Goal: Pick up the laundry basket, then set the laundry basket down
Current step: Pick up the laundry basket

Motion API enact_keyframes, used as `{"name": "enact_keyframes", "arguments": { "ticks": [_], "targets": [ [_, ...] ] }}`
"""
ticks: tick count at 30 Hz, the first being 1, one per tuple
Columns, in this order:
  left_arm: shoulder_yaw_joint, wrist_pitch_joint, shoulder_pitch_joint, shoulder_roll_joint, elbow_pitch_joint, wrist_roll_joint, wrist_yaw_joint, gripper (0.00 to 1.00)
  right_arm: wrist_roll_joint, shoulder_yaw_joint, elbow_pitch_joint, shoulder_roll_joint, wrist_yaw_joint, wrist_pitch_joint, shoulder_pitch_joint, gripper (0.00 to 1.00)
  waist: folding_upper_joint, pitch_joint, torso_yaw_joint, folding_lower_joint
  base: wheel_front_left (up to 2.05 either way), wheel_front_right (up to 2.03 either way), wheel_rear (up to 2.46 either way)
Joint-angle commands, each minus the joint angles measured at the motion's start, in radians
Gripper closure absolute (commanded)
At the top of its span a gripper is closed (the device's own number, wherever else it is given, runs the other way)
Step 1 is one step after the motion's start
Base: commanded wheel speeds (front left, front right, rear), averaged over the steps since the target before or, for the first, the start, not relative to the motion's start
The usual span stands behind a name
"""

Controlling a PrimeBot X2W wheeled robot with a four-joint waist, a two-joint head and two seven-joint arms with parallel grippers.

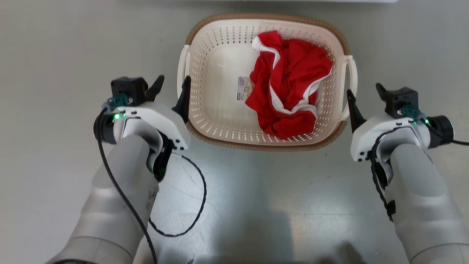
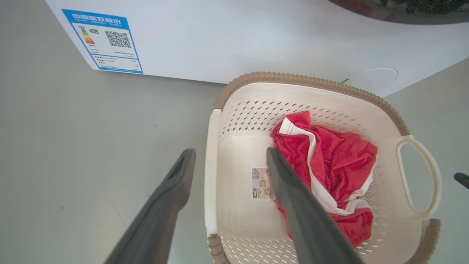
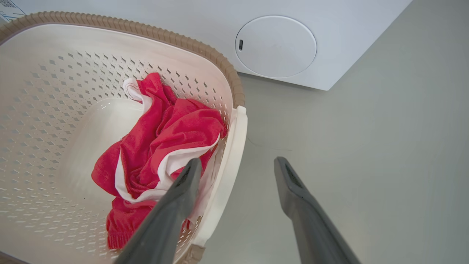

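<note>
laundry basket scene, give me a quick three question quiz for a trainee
1. True or false: the left gripper is shut on the laundry basket.
2. What lies in the basket? A) a red-and-white garment B) a blue towel C) nothing
3. Fill in: the fingers of the right gripper stand either side of the basket's white loop ____.
Key: 1 false, it is open; 2 A; 3 handle.

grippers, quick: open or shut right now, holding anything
Left gripper: open, fingers either side of the laundry basket's left handle, holding nothing.
Right gripper: open, fingers either side of the right handle, holding nothing.
</note>
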State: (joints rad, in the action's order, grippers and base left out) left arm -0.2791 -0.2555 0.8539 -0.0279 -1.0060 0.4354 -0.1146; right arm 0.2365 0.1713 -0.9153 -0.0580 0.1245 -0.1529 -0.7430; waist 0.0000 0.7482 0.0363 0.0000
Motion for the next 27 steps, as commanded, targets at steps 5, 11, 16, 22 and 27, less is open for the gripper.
{"name": "enact_keyframes", "arguments": {
  "ticks": [5,11,16,22,27],
  "targets": [
    [-0.015,-0.006,0.047,-0.022,-0.031,0.03,0.004,0.0,0.006,-0.021,-0.017,0.008,0.006,-0.015,-0.023,0.0,0.0,0.042,0.002,0.0,0.0,0.0,0.0],
    [-0.022,-0.006,0.079,-0.022,-0.051,0.047,0.013,0.0,0.009,-0.019,-0.036,0.008,0.006,-0.027,-0.051,0.0,0.0,0.077,0.002,0.0,0.0,0.0,0.0],
    [-0.027,-0.006,0.1,-0.022,-0.057,0.045,0.012,0.0,0.011,-0.016,-0.048,0.008,0.006,-0.032,-0.07,0.0,0.0,0.109,0.001,0.0,0.0,0.0,0.0],
    [-0.042,-0.006,0.133,-0.022,-0.066,0.042,0.012,0.0,-0.003,-0.021,-0.067,0.008,0.006,-0.034,-0.097,0.0,0.0,0.146,0.0,0.0,0.0,0.0,0.0],
    [-0.069,-0.006,0.151,-0.022,-0.091,0.048,0.013,0.0,-0.022,-0.035,-0.09,0.008,0.006,-0.041,-0.115,0.0,0.0,0.156,-0.001,0.0,0.0,0.0,0.0]
  ]
}}
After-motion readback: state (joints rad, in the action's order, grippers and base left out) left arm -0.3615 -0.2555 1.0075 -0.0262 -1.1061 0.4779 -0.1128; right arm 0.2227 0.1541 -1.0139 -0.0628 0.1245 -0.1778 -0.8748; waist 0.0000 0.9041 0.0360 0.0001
